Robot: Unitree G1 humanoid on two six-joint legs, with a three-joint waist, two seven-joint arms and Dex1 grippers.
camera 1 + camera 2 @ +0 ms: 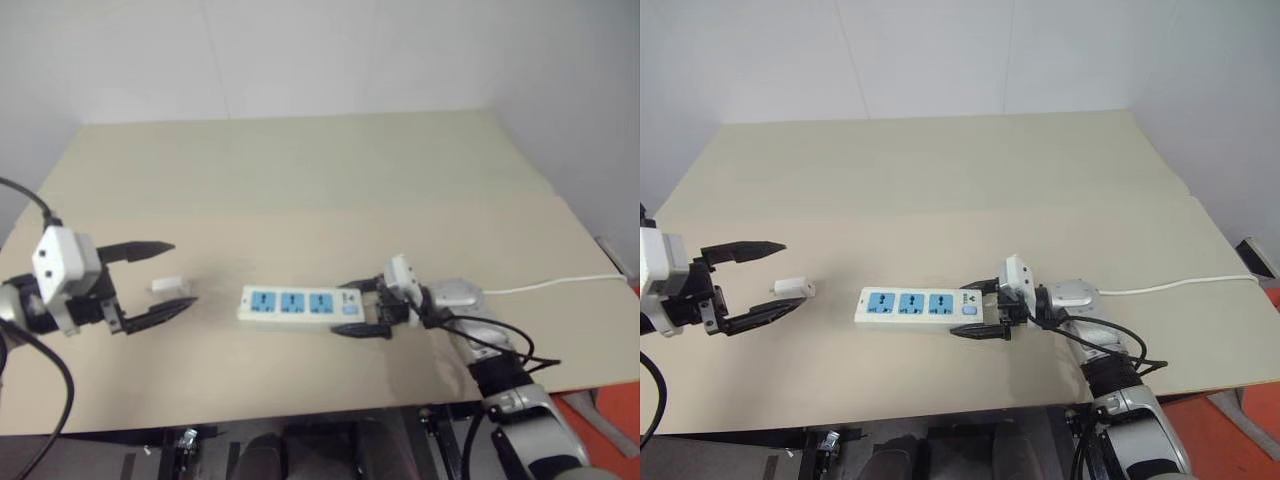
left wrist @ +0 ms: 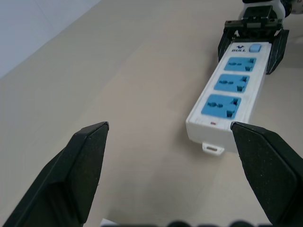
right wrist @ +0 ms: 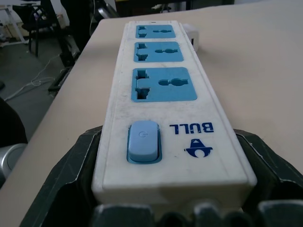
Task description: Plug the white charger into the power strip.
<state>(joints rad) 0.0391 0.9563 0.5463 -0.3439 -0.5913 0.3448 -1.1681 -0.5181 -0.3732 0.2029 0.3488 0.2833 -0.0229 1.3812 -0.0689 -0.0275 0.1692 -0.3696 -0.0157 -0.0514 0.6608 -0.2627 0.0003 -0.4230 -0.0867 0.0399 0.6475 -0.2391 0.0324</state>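
Right claw (image 1: 978, 309) clamped on power strip's (image 1: 908, 305) switch end, near desk (image 1: 940, 180) front edge | left claw (image 1: 758, 280) released, open above desk near white charger (image 1: 792, 288) | far desk bare

The switch end of the power strip (image 3: 161, 142) is partly covered on both sides by the right gripper's fingers (image 3: 71, 189). The white charger (image 1: 793, 288), lying on the table lower than the left gripper's fingers (image 1: 745, 248), is too small to show any prongs. The strip's cord (image 1: 560, 284) runs off the picture's edge.
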